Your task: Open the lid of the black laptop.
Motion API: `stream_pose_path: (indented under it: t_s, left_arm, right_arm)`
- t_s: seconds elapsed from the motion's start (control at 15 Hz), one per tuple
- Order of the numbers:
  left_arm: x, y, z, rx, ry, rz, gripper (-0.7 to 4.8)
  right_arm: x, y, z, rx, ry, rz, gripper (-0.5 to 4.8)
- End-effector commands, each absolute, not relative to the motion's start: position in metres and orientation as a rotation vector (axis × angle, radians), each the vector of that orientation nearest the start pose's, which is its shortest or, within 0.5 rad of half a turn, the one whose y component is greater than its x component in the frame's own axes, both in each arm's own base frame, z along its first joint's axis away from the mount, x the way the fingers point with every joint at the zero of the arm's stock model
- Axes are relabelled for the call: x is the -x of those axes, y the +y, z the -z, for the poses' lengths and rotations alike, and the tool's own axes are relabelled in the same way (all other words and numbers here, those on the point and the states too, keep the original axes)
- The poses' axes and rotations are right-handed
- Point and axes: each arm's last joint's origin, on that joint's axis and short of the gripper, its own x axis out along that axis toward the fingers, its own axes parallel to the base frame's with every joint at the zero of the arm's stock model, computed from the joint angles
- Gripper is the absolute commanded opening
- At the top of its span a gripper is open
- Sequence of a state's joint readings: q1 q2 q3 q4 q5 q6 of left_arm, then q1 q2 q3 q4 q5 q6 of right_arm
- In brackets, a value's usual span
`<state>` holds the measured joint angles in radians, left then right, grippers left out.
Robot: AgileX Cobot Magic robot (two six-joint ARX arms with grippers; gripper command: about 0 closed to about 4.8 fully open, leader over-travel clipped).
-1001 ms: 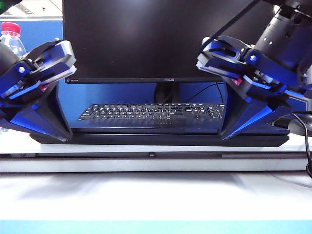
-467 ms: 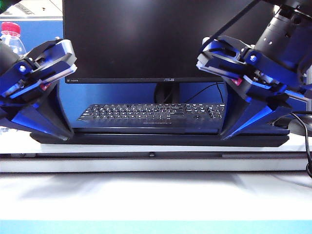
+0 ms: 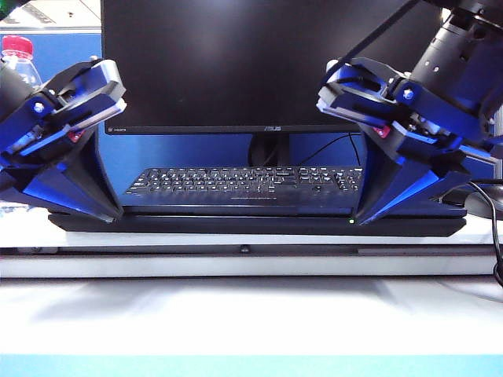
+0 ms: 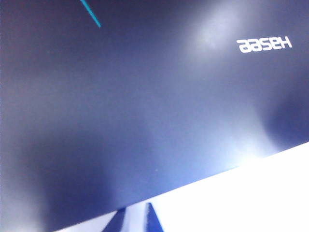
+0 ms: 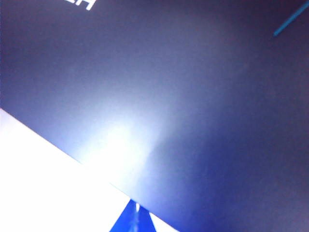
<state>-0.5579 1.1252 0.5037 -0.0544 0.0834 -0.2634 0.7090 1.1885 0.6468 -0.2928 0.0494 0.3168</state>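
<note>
The black laptop lies flat on the table and shows edge-on, with a small green light on its front edge. Its lid fills the left wrist view, with the Hasee logo on its outer face. The lid also fills the right wrist view. My left gripper points down at the front edge near the left end. In the left wrist view, my left gripper shows two blue fingers slightly apart, their tips hidden under the lid's edge. My right gripper is at the front edge further right. In the right wrist view, my right gripper has its fingers pressed together.
Behind the laptop stand a large black ASUS monitor and a separate black keyboard. A water bottle with a red cap is at the far left. A black cable runs down the right. White table surface lies in front.
The left gripper has edged slightly up and toward the middle. A green light now shows on the laptop's front edge beside the right gripper, which has kept still.
</note>
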Motion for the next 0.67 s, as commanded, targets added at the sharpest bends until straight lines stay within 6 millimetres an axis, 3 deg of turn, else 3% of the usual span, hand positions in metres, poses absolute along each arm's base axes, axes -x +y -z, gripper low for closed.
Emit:
stream_pose_path:
  t_s: [0.07, 0.67]
  left_arm:
    - [-0.1856, -0.1176, -0.1937, 0.1, 0.679, 0.521, 0.53]
    - [-0.188, -0.1191, -0.1981, 0.118, 0.628, 0.53, 0.52]
  right_arm:
    - [-0.1779, 0.1485, -0.2075, 0.005, 0.805, -0.478, -0.01]
    - [-0.1797, 0.1497, -0.2098, -0.007, 0.775, -0.481, -0.01]
